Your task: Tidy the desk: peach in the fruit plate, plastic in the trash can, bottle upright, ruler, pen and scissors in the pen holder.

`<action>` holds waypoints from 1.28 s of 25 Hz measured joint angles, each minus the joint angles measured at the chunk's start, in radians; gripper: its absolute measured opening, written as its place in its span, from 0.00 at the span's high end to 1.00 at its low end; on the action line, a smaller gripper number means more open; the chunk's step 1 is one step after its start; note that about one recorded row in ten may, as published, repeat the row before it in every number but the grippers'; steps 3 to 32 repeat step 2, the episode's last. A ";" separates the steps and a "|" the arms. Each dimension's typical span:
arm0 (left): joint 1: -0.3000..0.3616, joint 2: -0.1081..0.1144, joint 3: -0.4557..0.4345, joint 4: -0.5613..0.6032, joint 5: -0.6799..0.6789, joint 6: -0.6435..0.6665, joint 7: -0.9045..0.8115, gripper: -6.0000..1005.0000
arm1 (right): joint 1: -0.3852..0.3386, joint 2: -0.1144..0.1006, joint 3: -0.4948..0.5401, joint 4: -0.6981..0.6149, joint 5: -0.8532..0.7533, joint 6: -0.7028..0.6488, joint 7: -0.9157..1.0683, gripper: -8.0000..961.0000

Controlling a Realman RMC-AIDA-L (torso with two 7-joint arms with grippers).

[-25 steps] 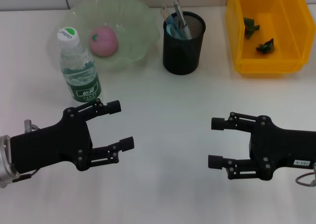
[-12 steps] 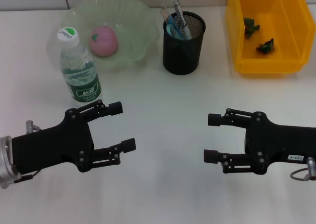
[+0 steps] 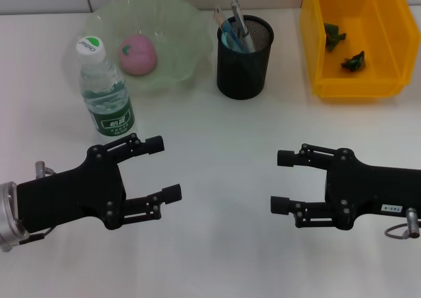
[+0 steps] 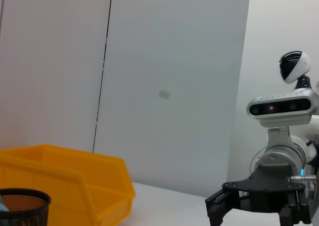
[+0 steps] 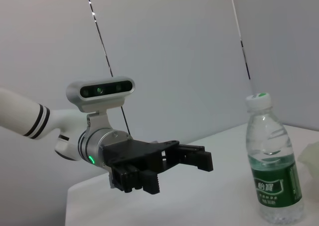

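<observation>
Left gripper (image 3: 162, 168) lower left of head view, fingers spread, empty. Bottle (image 3: 104, 91) upright, upper left. Peach (image 3: 137, 54) in fruit plate (image 3: 186, 28). Pen, scissors in pen holder (image 3: 245, 58), top centre; ruler not discernible. Plastic scraps (image 3: 344, 47) in trash can (image 3: 311, 35), upper right. Right gripper (image 3: 283, 181) lower right, fingers apart, empty. Task looks done.

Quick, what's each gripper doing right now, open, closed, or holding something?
Left gripper: open, empty, above the desk near the bottle.
Right gripper: open, empty, above the desk.
</observation>
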 joint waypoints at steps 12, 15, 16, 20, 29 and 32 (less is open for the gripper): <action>0.001 -0.001 0.000 0.000 0.000 -0.002 0.000 0.17 | 0.000 0.000 0.004 0.000 0.002 0.000 0.000 0.14; 0.001 -0.001 0.000 0.000 0.000 -0.002 0.000 0.17 | 0.000 0.000 0.004 0.000 0.002 0.000 0.000 0.14; 0.001 -0.001 0.000 0.000 0.000 -0.002 0.000 0.17 | 0.000 0.000 0.004 0.000 0.002 0.000 0.000 0.14; 0.001 -0.001 0.000 0.000 0.000 -0.002 0.000 0.17 | 0.000 0.000 0.004 0.000 0.002 0.000 0.000 0.14; 0.001 -0.001 0.000 0.000 0.000 -0.002 0.000 0.17 | 0.000 0.000 0.004 0.000 0.002 0.000 0.000 0.14; 0.001 -0.001 0.000 0.000 0.000 -0.002 0.000 0.17 | 0.000 0.000 0.004 0.000 0.002 0.000 0.000 0.14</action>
